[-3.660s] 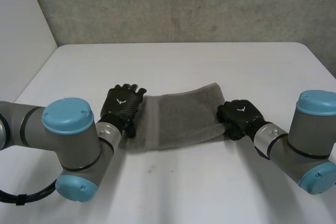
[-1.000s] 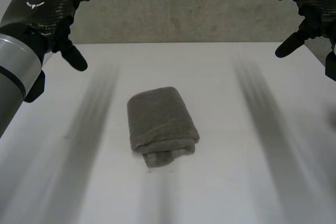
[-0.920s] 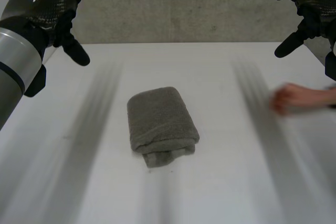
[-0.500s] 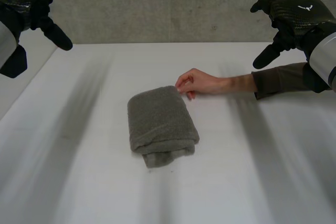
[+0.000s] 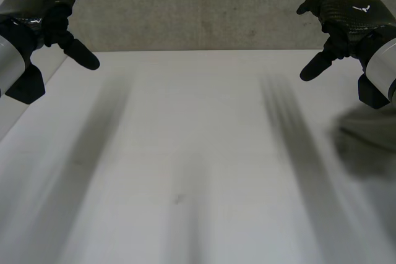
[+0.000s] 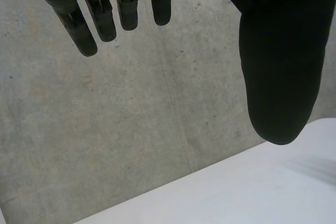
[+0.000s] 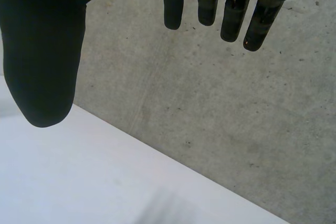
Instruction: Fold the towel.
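A blurred grey shape point(image 5: 365, 143), seemingly the towel, lies at the table's right edge, under my right arm. My left hand point(image 5: 40, 4) is raised high over the table's far left corner, fingers straight and thumb spread, holding nothing. In the left wrist view its fingers point(image 6: 100, 14) and thumb point(image 6: 278, 51) stand apart in front of the concrete wall. My right hand point(image 5: 346, 17) hangs high over the far right corner, equally open and empty. The right wrist view shows its thumb point(image 7: 42, 40) and fingers point(image 7: 231, 9) spread wide.
The white table point(image 5: 185, 153) stretches bare between the arms. A grey concrete wall point(image 5: 204, 4) closes off its far edge. A white side wall point(image 5: 12, 115) runs along the left.
The folded towel that lay mid-table, touched by a person's hand, has left the middle; a grey blur now sits at the right edge. The person's arm has withdrawn. Both hands stay raised.
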Controlling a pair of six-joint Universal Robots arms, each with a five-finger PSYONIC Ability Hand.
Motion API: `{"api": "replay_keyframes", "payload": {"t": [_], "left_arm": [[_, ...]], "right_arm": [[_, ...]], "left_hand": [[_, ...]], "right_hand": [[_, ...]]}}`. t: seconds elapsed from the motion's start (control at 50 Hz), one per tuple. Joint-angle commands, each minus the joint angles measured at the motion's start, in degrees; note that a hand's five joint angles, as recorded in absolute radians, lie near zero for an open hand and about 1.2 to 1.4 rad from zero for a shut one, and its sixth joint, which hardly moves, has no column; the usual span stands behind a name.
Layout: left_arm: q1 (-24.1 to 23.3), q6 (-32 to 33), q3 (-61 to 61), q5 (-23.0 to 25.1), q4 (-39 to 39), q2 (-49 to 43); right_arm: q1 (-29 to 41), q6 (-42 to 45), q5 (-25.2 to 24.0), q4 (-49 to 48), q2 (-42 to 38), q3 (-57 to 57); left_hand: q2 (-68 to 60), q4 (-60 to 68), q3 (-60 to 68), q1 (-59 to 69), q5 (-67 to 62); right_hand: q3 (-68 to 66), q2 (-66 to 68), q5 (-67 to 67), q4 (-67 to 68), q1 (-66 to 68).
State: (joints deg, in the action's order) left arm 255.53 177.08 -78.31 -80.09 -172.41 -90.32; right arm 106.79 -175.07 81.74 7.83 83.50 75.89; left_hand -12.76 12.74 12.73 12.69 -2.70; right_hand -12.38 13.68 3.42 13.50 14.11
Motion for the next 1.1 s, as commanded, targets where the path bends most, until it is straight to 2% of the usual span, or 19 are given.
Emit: {"api": "replay_keyframes", "payload": {"t": [0.02, 0.14, 0.24, 1.1], "left_arm": [[-0.21, 0.54, -0.17, -4.44, 0.24, 1.38], [-0.83, 2.04, -1.23, -5.86, 0.15, 2.26], [-3.46, 3.27, -1.76, -5.95, 0.24, 2.43], [-4.08, 3.71, -1.67, -5.95, -0.2, 2.17]], "right_arm": [[0.09, 0.08, 0.0, -0.1, -0.09, 0.31], [0.18, 0.08, 0.0, -0.1, -0.18, 0.4], [0.09, 0.08, 0.0, -0.1, -0.18, 0.31], [-0.09, 0.08, 0.0, -0.18, -0.18, 0.4]], "left_hand": [[-1.66, 1.69, 1.69, 1.73, -1.72], [-1.49, 1.52, 1.52, 1.56, -1.55], [-1.33, 1.35, 1.35, 1.39, -1.38], [1.53, -1.51, -1.51, -1.47, 1.48]], "right_hand": [[2.38, -3.68, -3.42, -3.5, -4.11], [2.38, -3.68, -3.42, -3.5, -4.11], [2.38, -3.68, -3.42, -3.5, -4.11], [2.38, -3.68, -3.42, -3.5, -4.11]]}}
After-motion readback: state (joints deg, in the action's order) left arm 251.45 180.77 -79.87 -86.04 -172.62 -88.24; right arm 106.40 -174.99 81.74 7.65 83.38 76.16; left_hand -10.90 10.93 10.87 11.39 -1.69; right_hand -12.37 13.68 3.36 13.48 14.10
